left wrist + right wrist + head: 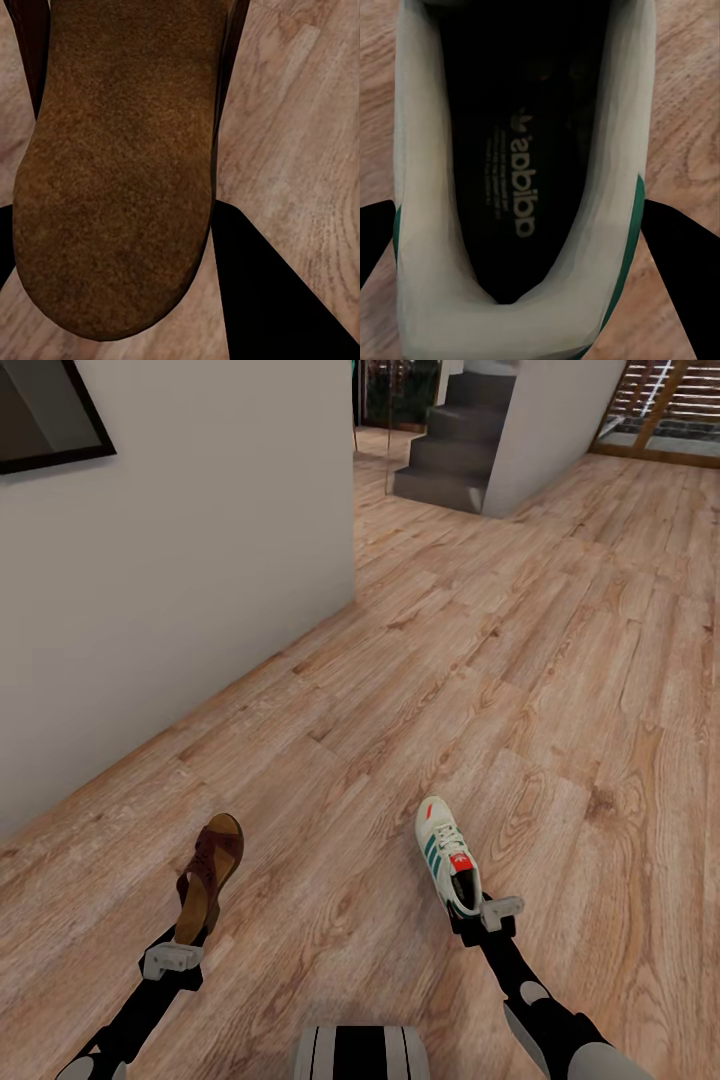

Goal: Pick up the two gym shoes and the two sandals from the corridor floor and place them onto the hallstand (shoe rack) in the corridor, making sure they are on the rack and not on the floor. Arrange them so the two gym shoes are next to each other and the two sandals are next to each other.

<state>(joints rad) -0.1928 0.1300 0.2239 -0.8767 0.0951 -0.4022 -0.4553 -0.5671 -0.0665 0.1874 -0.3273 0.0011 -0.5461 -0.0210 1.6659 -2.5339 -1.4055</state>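
Your left gripper (190, 938) holds the dark brown leather open-toe sandal (208, 875) by its heel end, jaws closed on it. The sandal's long axis runs away from you, toe pointing forward and slightly right, and it is upright, sole down, so you see the tan footbed and straps from above. In the left wrist view its brown suede-like footbed (120, 165) runs straight out between the black fingers (262, 292), above the warm brown wood-plank floor (480, 620).

Your right gripper (478, 916) grips the cream-white lace-up sneaker with green side stripes (447, 853) at its heel, jaws clamped either side. Its toe points forward and a little left, laces up, orange-red tongue patch showing. The right wrist view looks into its dark lining (514, 172).

Both shoes are clear of the floor, well apart. A pale wall (170, 570) stands at left; grey stairs (450, 445) lie far ahead.
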